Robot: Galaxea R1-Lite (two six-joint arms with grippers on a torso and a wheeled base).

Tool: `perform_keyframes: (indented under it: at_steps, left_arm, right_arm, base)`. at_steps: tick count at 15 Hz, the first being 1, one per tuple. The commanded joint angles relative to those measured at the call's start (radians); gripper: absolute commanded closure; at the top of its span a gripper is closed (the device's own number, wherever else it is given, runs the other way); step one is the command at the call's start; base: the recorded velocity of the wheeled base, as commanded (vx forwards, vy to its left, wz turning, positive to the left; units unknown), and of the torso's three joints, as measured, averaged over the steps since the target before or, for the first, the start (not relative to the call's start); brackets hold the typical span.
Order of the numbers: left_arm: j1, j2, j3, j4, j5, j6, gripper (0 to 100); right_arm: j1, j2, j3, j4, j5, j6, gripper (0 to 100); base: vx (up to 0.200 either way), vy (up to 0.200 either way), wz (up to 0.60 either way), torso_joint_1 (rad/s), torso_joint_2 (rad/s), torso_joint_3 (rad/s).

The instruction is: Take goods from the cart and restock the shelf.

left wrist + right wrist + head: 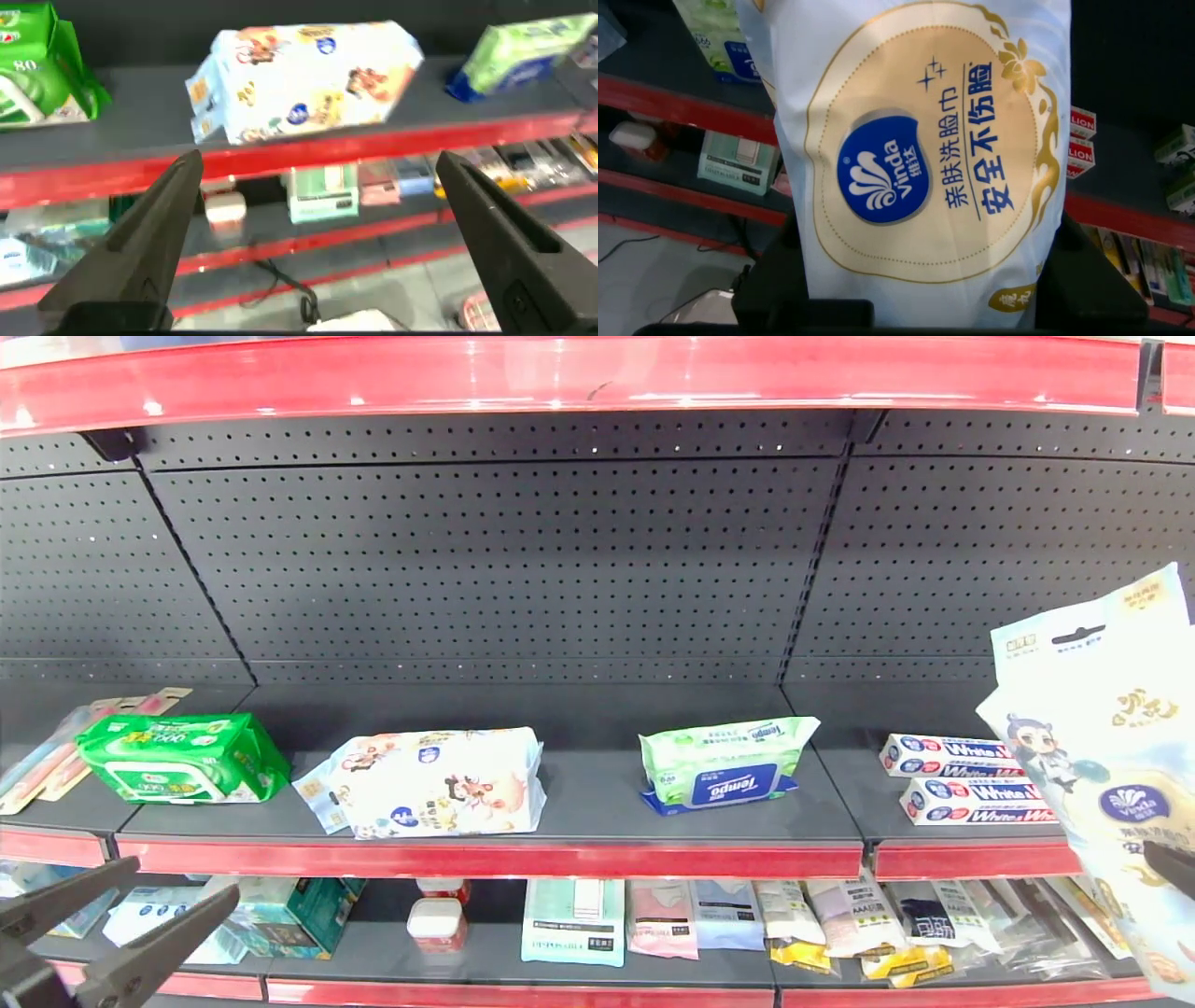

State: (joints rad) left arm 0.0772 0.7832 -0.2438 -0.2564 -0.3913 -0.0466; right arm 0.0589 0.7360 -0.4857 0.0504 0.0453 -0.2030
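Note:
My right gripper (1172, 863) is shut on a tall white pack with a blue round logo and a cartoon figure (1106, 756), held upright at the far right in front of the shelf. The same pack (924, 159) sits between the dark fingers (780, 280) in the right wrist view. My left gripper (112, 919) stands open and empty at the lower left, below the shelf's red front edge (485, 859). In the left wrist view its gripper (318, 243) faces the white cartoon wipes pack (304, 79).
On the black shelf board (579, 803) lie a green wipes pack (182, 758), the white cartoon pack (434, 784), a pale green wipes pack (724, 767) and two toothpaste boxes (962, 779). Toothbrush cards (56, 747) lie at the far left. The lower shelf (523, 961) holds several small goods.

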Motion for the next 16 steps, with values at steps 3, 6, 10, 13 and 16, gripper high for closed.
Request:
perform_keyframes:
  at_steps: [3, 6, 10, 13, 16]
  left_arm:
    - [-0.016, -0.335, -0.069, 0.144, 0.072, 0.031, 0]
    - [-0.019, -0.467, -0.083, 0.284, 0.071, 0.036, 0]
    - [-0.013, -0.579, -0.068, 0.43, 0.117, 0.048, 0]
    - [-0.014, -0.644, 0.011, 0.433, 0.213, 0.05, 0]
    - [-0.014, -0.674, 0.047, 0.436, 0.218, 0.079, 0]
  right_arm:
    - [0.001, -0.003, -0.013, 0.0, 0.001, 0.0, 100]
    - [0.002, -0.003, -0.019, 0.0, 0.001, -0.001, 100]
    - [0.002, -0.01, -0.019, 0.0, -0.001, -0.013, 100]
    - [-0.007, -0.013, -0.024, 0.0, -0.004, -0.053, 100]
    - [-0.007, -0.01, -0.024, 0.0, -0.005, -0.055, 100]
  base:
    - [0.0, 0.0, 0.0, 0.0, 0.0, 0.0]
    - [0.0, 0.0, 0.0, 0.0, 0.0, 0.0]
    - [0.0, 0.0, 0.0, 0.0, 0.0, 0.0]
    - [0.0, 0.0, 0.0, 0.0, 0.0, 0.0]
    - [0.0, 0.0, 0.2, 0.001, 0.0, -0.001]
